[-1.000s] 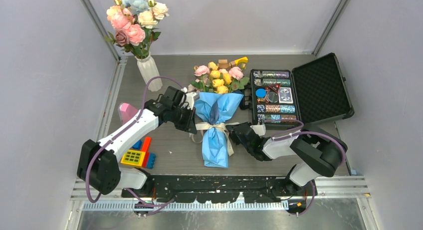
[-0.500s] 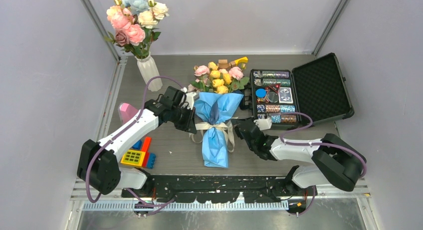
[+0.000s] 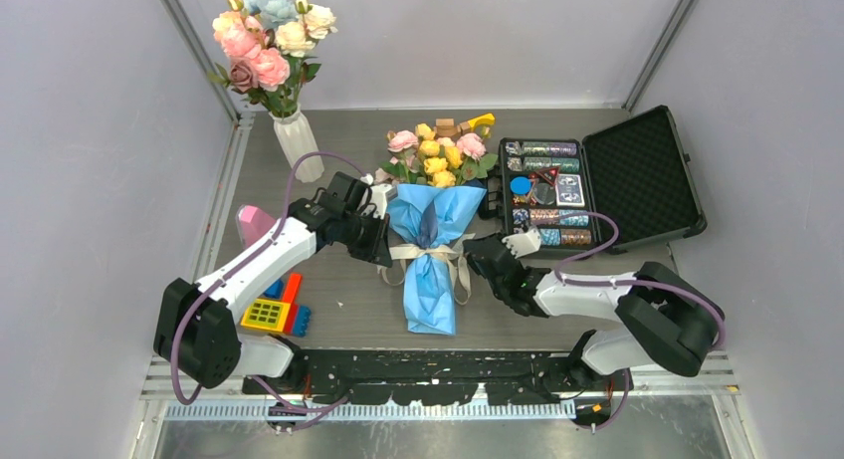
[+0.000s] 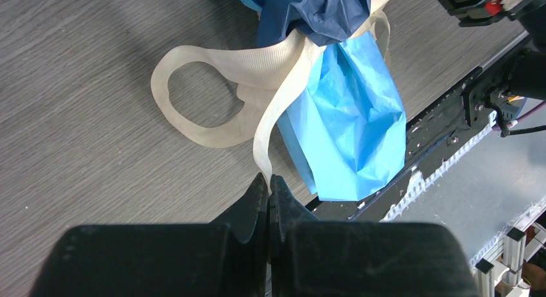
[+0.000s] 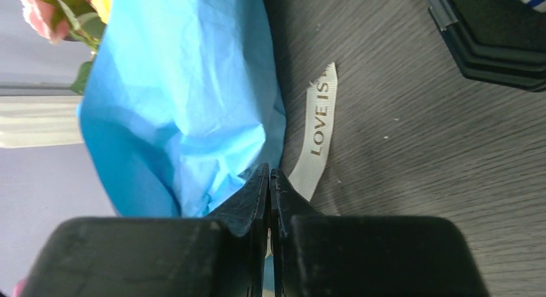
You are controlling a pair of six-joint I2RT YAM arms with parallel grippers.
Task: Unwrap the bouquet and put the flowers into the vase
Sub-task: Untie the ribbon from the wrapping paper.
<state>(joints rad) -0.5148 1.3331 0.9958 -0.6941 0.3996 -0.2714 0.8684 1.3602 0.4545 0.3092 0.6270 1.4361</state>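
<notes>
The bouquet (image 3: 430, 250) lies mid-table in crinkled light blue paper (image 4: 351, 116), its yellow and pink flowers (image 3: 438, 155) pointing to the far side. A cream ribbon (image 4: 244, 55) is tied round its waist. My left gripper (image 3: 383, 250) sits at the bouquet's left, and in the left wrist view it (image 4: 268, 178) is shut on a ribbon tail. My right gripper (image 3: 478, 258) is at the bouquet's right. In the right wrist view it (image 5: 269, 171) is shut where the printed ribbon tail (image 5: 320, 126) runs in beside the paper (image 5: 180, 84). The white ribbed vase (image 3: 299, 145) stands far left.
Bigger pink, white and pale-blue blooms (image 3: 269, 31) fill the vase. An open black case (image 3: 637, 175) with chips stands right of the bouquet. A pink cone block (image 3: 254, 223) and coloured toy bricks (image 3: 279, 308) lie at the left. Wooden blocks (image 3: 468, 123) lie behind the flowers.
My right arm has swung its elbow out to the right, and the gripper has moved a little up along the bouquet's right side and shut. The left arm has not moved.
</notes>
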